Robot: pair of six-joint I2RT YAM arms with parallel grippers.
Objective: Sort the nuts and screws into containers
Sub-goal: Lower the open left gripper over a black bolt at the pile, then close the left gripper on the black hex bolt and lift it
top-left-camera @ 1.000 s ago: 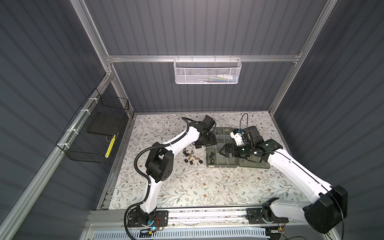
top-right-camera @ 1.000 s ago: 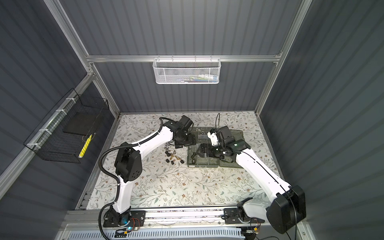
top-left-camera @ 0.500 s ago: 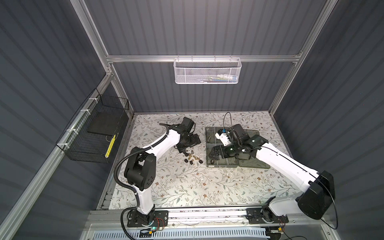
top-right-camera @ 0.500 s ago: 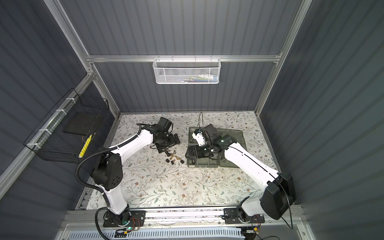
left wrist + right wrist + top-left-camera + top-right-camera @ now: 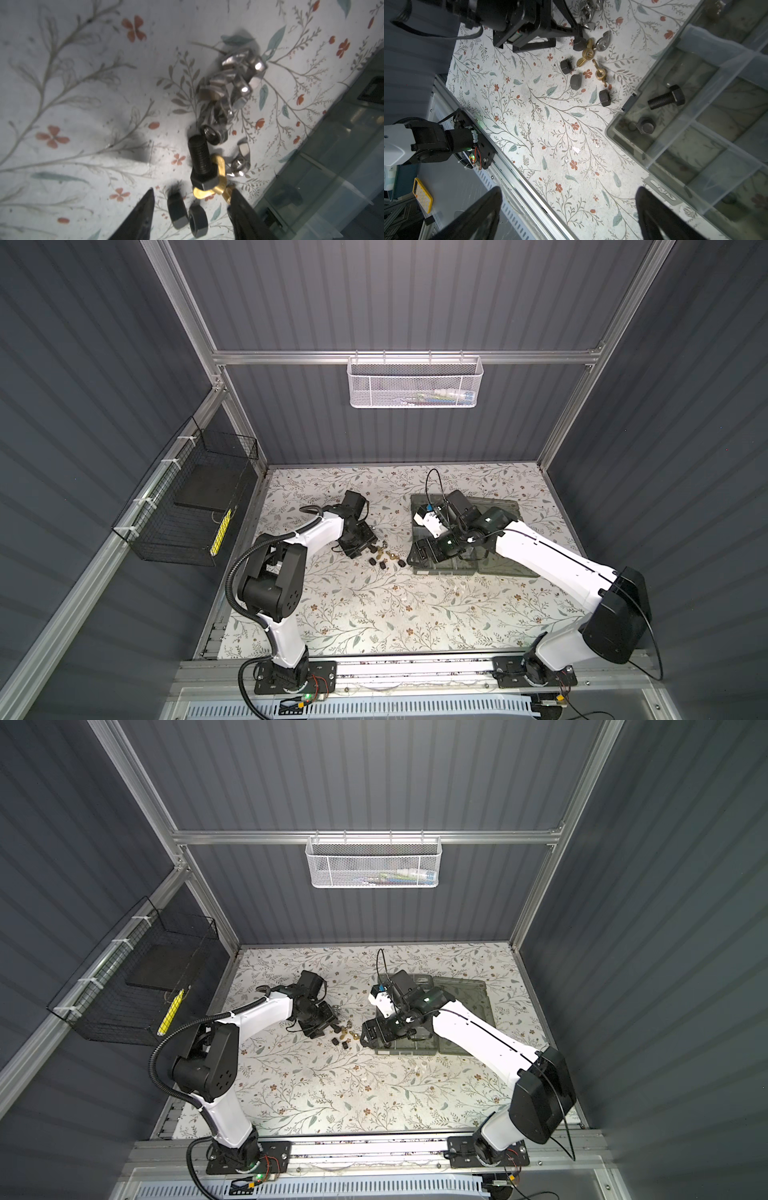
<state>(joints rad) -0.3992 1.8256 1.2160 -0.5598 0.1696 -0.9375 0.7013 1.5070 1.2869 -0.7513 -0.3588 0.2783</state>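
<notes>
1. here, the left claw (image 5: 192, 192) is down at the counter (image 5: 374, 614) over the loose screws and nuts (image 5: 384, 559). its two fingers stand partly apart and clamp nothing.
2. between those fingers lie two black nuts (image 5: 176, 209) side by side, and one fingertip lies against a brass wing nut (image 5: 218, 178).
3. a black bolt (image 5: 200, 160) lies across that brass wing nut, its hex head toward the claw.
4. beyond the bolt, a heap of shiny silver pieces (image 5: 232, 83) sits bunched together, too blurred to tell apart.
5. the right claw (image 5: 569, 190) hangs wide open with nothing between its fingers, above bare counter just beside a corner of the organiser box (image 5: 623, 122).
6. in both top views the smoky translucent box lies flat on the counter to the right of the loose pile, with the right arm reaching over it.
7. the corner compartment (image 5: 633, 108) nearest the pile holds two black pieces: a lying bolt (image 5: 664, 98) and a second bolt (image 5: 645, 124) standing on end.
8. in the right wrist view, more black nuts and a second brass wing nut (image 5: 600, 73) lie on the counter between the left claw and the box.
</notes>
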